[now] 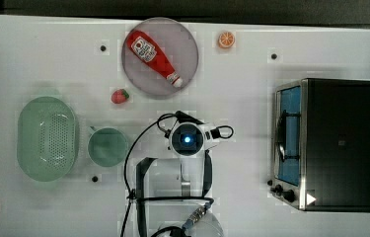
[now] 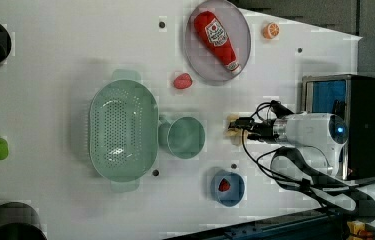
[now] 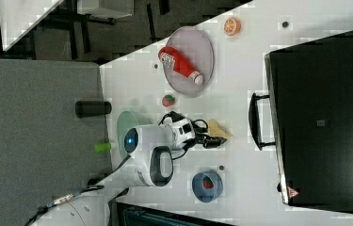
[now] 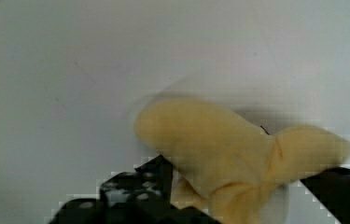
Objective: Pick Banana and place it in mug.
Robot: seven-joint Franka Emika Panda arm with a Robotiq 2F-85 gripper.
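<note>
Gripper [image 4: 238,186] is down at the table, fingers spread either side of the banana [image 4: 228,154], not visibly pinching it yet. The banana lies on the white table [image 4: 70,70], just beside the mug [image 2: 186,137] on the left view's right. Risk here: it's soft and lumpy, so a squeeze off its middle could roll it out. The mug looks narrow too, so a tilted drop could hang up on the rim.

Arm reaches in from bottom centre of the top view, wrist folded down over the table at mid-frame. Gripper [image 4: 231,186] points down, black fingers [image 4: 156,175] spread wide either side of the banana [image 4: 219,144].
</note>
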